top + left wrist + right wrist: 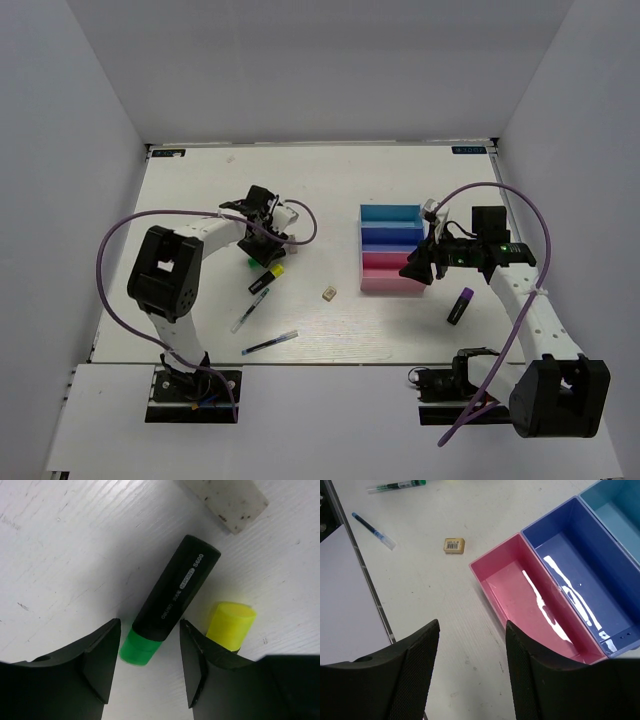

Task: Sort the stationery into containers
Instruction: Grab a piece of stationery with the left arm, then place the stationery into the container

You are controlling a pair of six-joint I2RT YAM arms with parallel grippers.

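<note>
Plainly, the left tool has its jaws apart, straddling the green-capped marker that lies on the worktop. A yellow-capped marker lies just beside it, with a white eraser beyond. The right tool is also spread and empty, hovering near the pink tray. The dark blue tray and cyan tray are joined behind it. A tan eraser and a blue pen lie apart.

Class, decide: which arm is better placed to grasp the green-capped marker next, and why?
Left. The left gripper, open, straddles the green-capped marker; the right gripper hangs open beside the pink tray, far from it.
</note>
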